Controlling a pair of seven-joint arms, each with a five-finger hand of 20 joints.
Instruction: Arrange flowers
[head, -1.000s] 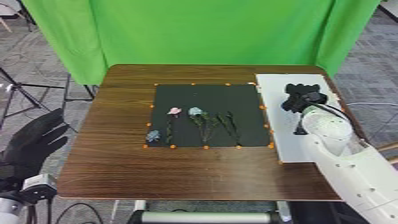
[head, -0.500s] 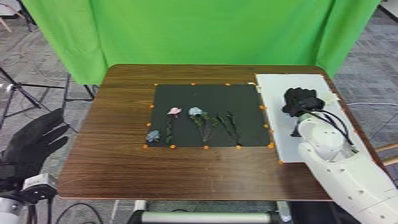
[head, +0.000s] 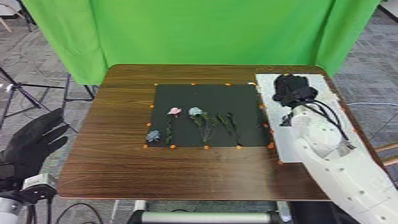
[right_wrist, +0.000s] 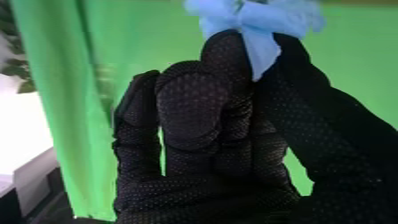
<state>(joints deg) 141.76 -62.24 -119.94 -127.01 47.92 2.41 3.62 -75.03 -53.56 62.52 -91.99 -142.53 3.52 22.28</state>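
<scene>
Over the far part of the white board (head: 289, 145) is my right hand (head: 293, 91), with a dark stem-like piece hanging beside its wrist. Light blue petals (right_wrist: 258, 20) are pinched between thumb and fingertip of the right hand (right_wrist: 191, 115). My left hand (head: 34, 142) is off the table's left side, fingers straight and holding nothing. On the black mat (head: 182, 95) lie a pink flower (head: 174, 111), a pale blue flower (head: 195, 112) with leafy stems, a small blue flower (head: 153, 135) at the lower left and green stems (head: 229, 127) toward the right.
Orange markers dot the mat's border. Brown wooden tabletop (head: 178, 175) surrounds mat and board, and a green curtain (head: 213, 35) hangs behind the far edge. A tripod stands on the floor at the left.
Over the white board, my right hand has moved away toward the far edge and slightly left, its fingers now pointing farther forward. The left hand and the flowers on the mat have stayed put.
</scene>
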